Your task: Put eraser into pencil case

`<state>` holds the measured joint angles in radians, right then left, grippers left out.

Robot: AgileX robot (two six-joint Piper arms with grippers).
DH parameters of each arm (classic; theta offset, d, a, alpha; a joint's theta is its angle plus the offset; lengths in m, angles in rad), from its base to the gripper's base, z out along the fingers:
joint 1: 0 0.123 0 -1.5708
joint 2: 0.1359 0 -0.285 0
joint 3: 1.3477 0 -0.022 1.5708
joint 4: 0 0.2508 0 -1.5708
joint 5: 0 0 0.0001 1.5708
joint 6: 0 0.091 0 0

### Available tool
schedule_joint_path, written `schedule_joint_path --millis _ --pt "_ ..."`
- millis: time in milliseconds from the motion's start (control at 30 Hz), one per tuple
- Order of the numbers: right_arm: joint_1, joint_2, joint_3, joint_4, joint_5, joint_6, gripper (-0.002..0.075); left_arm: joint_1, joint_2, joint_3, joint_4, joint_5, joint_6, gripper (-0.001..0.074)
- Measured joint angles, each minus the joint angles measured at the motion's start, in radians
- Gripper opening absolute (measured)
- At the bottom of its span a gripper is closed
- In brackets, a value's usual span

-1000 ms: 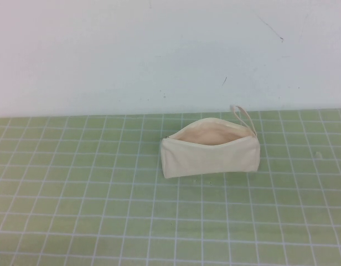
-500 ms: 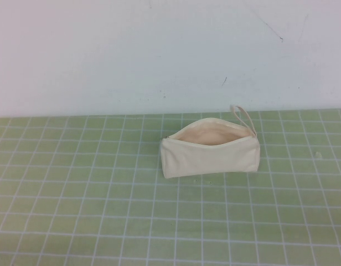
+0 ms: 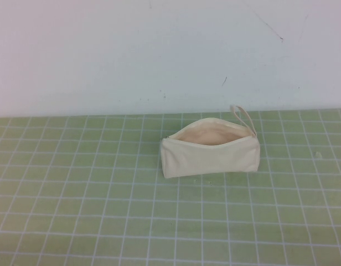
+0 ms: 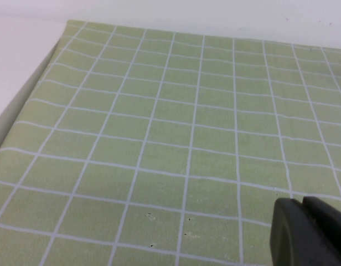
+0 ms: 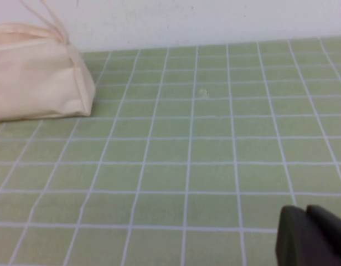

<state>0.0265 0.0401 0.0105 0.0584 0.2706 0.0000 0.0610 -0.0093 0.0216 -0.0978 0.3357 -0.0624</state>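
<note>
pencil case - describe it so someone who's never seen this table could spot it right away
On the green grid mat, look toward the far edge by the white wall, right of centre. The pencil case is a cream canvas zip pouch, unzipped with beige lining showing and a thin loop strap on its right end. Both pincers, left pincer and right pincer, sit well clear.

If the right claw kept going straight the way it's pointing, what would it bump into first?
Probably nothing but the green grid mat until the white wall. The right claw, fingers together, points past the pencil case, which sits off to one side. Depth is uncertain.
</note>
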Motion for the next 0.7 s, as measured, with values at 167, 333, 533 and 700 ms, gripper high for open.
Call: schedule_joint_path --millis 167,333,533,700 --pt "0.000 -0.048 0.016 -0.070 0.023 0.110 -0.0001 0.000 0.000 0.000 0.000 0.000 0.000 -0.0003" --pt "0.000 -0.048 0.016 -0.093 0.061 0.128 -0.0001 0.000 0.000 0.000 0.000 0.000 0.000 -0.0003" --pt "0.000 -0.048 0.016 -0.095 0.069 0.132 -0.0001 0.000 0.000 0.000 0.000 0.000 0.000 -0.0003" --pt "0.000 -0.048 0.016 -0.095 0.071 0.132 -0.0001 0.000 0.000 0.000 0.000 0.000 0.000 -0.0003"
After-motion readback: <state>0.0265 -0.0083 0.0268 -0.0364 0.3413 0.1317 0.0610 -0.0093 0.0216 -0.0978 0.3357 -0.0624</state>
